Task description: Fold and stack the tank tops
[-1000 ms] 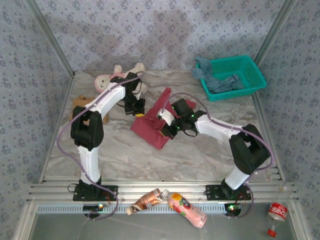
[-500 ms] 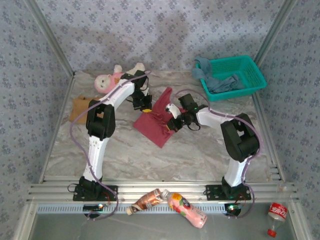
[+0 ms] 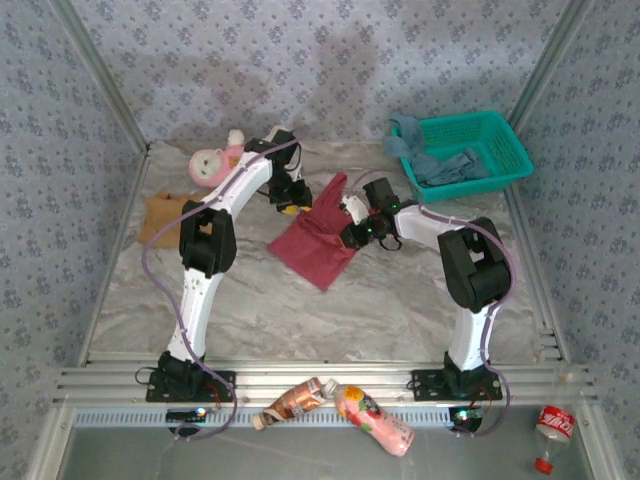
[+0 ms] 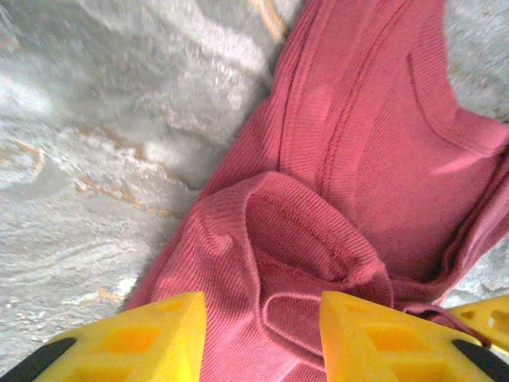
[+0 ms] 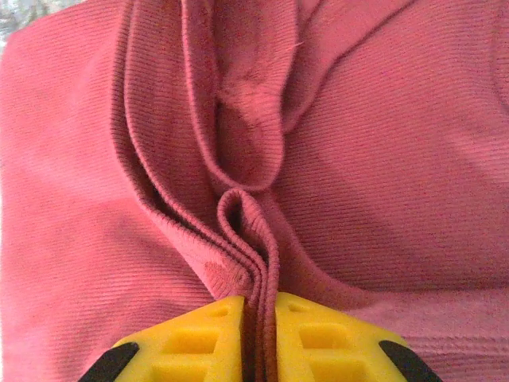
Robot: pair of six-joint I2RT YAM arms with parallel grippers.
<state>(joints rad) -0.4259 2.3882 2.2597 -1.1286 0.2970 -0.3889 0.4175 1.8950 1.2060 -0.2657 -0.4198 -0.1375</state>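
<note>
Right now the left fingers are open, tips apart, over the far-left edge of the red top. In the left wrist view, a rolled hem ridge of that top lies in the gap between the two tips. Can't tell whether the tips touch the cloth.

The right fingers are almost closed and pinch a thin doubled fold of the same red top. The right wrist view has the fold standing up between the tips, with more cloth bunched in ridges just beyond them.

Both sets of fingers are near each other, with the far half of the red top between them. The rest of it spreads toward the arm bases, flat on the bench. One strap runs away past the fingers.

The tan top lies on the bench, left of the left fingers and well apart.

The blue top is beyond and right of the right fingers. It sits partly in the teal basket, with one end draped over the basket's left rim.

The doll lies beyond and left of the left fingers.
</note>
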